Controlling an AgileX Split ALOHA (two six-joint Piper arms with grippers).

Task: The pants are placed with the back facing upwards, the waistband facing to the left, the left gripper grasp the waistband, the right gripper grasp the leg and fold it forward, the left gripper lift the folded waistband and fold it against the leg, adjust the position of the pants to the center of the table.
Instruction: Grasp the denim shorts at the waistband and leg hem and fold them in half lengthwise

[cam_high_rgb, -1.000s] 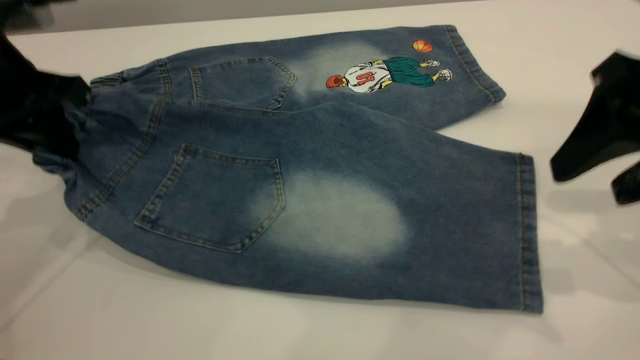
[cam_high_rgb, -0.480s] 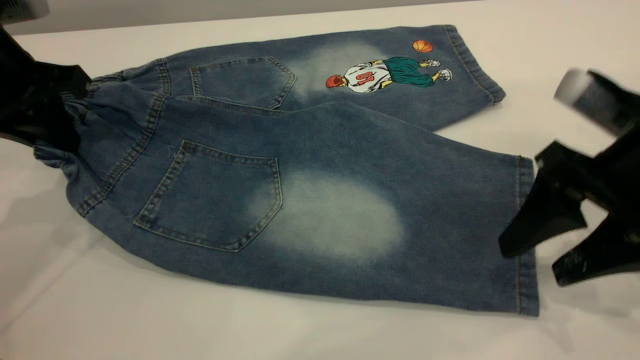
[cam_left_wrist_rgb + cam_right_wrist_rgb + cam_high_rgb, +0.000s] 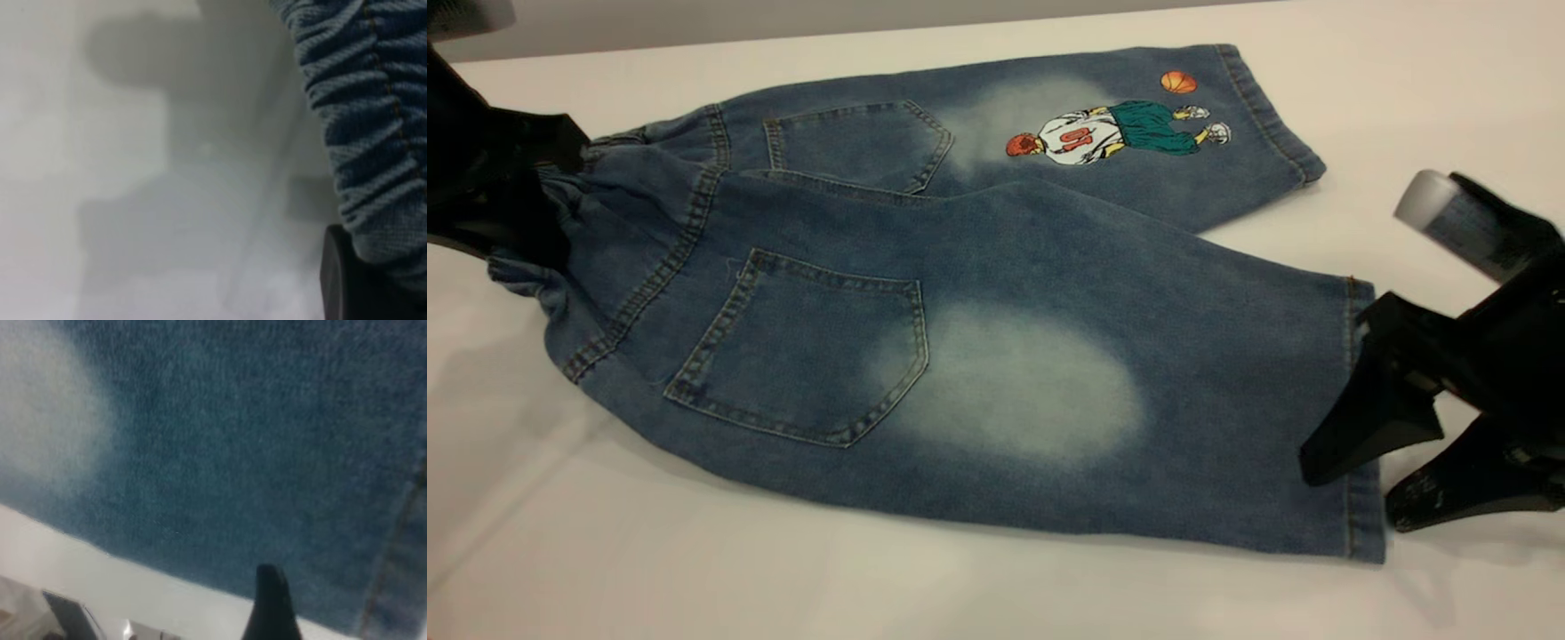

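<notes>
The blue denim pants lie back up on the white table, with two back pockets showing and the player print on the far leg. The ruffled waistband is at the left, held a little off the table by my left gripper, which is shut on it; one black finger presses the gathered fabric. My right gripper is open at the near leg's hem, one finger over the denim and the other beside it above the table. The right wrist view shows one fingertip against the denim.
White tabletop surrounds the pants on all sides, widest along the near edge. The table's far edge runs just behind the far leg. The right arm's silver cylinder juts out above the table at the right.
My right gripper has come in from the right and dropped to the near leg's hem, fingers apart. The left gripper has stayed on the waistband, and the pants have barely shifted.
</notes>
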